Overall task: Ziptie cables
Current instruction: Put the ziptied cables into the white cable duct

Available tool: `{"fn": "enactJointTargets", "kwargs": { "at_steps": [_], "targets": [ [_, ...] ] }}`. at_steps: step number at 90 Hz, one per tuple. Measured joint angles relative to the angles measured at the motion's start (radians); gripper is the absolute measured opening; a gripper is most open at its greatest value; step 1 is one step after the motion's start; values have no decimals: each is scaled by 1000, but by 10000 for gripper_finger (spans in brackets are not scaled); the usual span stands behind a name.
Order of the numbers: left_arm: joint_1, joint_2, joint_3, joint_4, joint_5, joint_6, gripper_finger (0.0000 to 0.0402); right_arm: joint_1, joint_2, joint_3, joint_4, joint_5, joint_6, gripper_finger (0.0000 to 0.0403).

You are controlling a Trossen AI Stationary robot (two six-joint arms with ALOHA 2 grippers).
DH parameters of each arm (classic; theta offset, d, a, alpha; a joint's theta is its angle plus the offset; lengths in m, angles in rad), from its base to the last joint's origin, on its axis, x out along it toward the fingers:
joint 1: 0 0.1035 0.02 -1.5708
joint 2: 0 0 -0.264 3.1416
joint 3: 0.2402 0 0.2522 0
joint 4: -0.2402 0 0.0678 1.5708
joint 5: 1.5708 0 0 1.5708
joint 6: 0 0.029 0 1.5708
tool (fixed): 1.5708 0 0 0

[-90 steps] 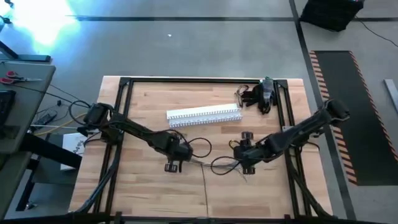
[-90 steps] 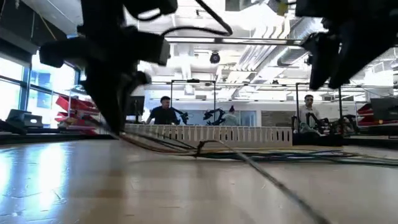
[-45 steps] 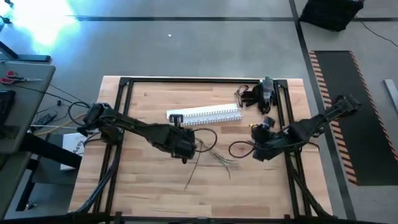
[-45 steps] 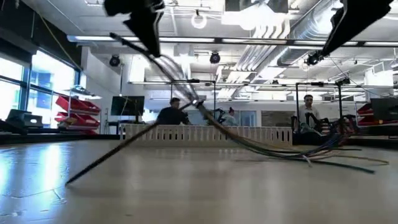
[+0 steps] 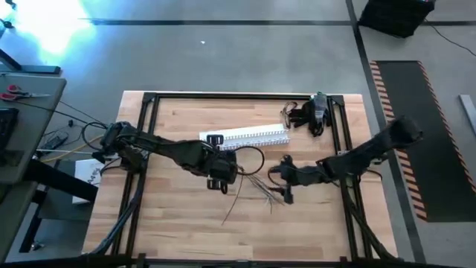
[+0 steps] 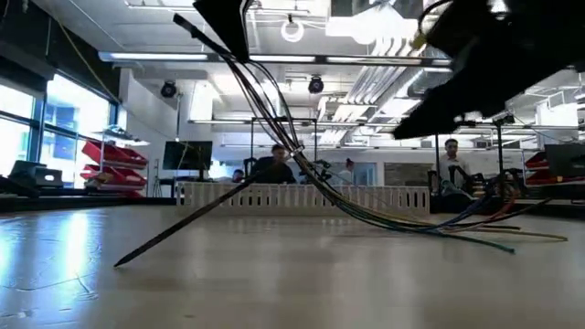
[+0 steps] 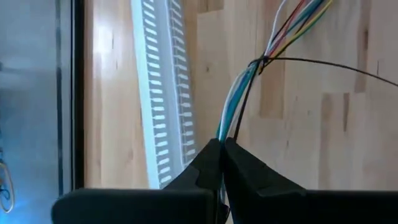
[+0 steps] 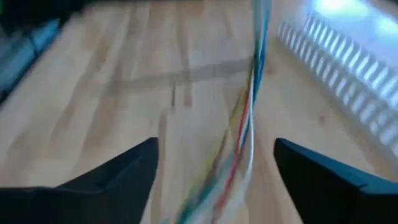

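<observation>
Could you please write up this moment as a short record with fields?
left gripper: shut on the cables, holding one end raised above the table
cables: coloured bundle, tied by a thin dark zip tie, far ends trailing on the table
right gripper: open, fingers either side of the cables, not touching
slotted channel: white, lying flat on the table behind the grippers
table: wooden
people: seen in the room beyond, low view
</observation>
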Motion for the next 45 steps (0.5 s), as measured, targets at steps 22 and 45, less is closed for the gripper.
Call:
{"fn": "enactJointTargets", "kwargs": {
  "at_steps": [22,45],
  "targets": [
    [3,0,5,-6,11,-6,0,-102,258,262,-39,-88,6,374],
    [2,-2,55,-65,13,-2,0,-134,404,468,-385,-105,-100,352]
  ]
}}
